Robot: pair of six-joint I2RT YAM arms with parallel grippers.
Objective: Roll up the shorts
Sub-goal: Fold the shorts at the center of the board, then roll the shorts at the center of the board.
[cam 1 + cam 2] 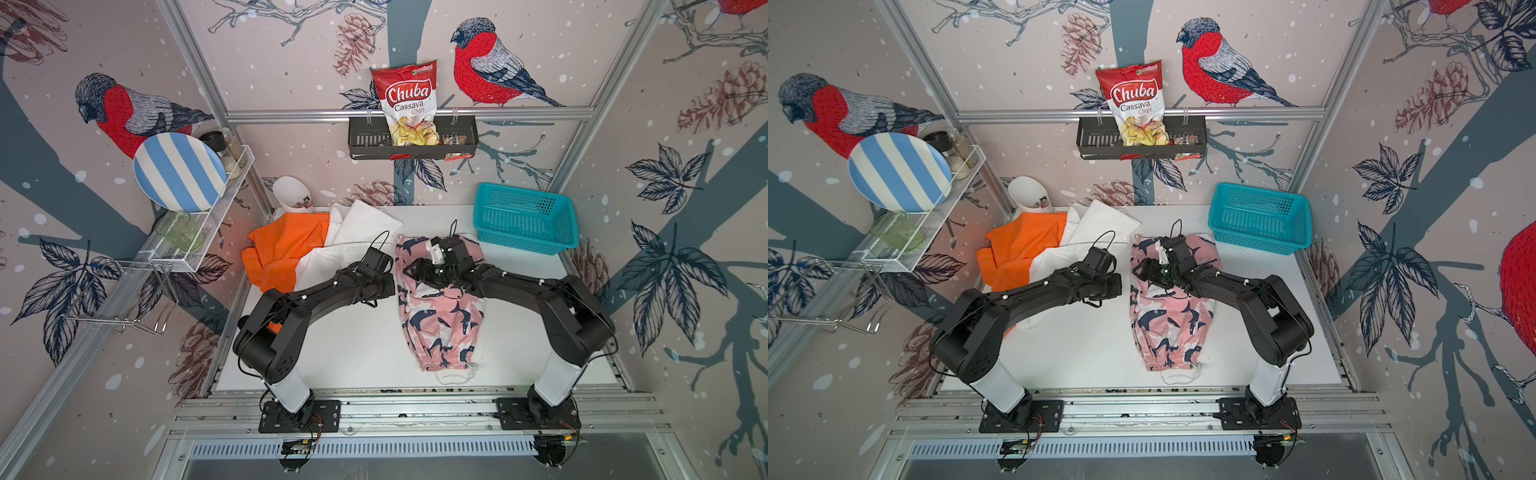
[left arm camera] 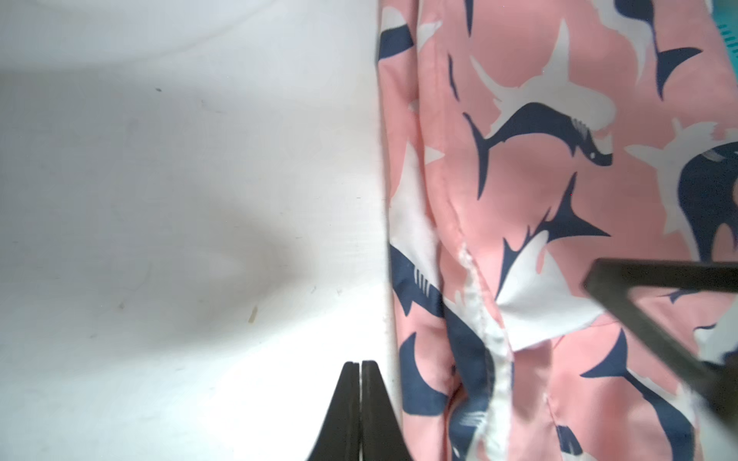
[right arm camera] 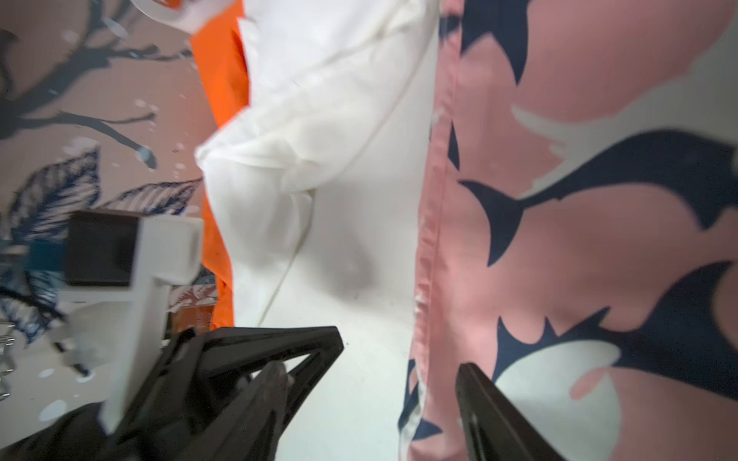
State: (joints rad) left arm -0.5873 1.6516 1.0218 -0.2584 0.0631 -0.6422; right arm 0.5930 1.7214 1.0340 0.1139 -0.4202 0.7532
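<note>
Left gripper (image 2: 360, 369) closed, right gripper (image 3: 399, 355) parted

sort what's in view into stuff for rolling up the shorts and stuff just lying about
For the job:
- pink shark-print shorts

Just lying about:
- white cloth
- orange cloth
- teal basket
- cassava chips bag
- striped plate
- white cup
- green glass
- spice jars
</note>
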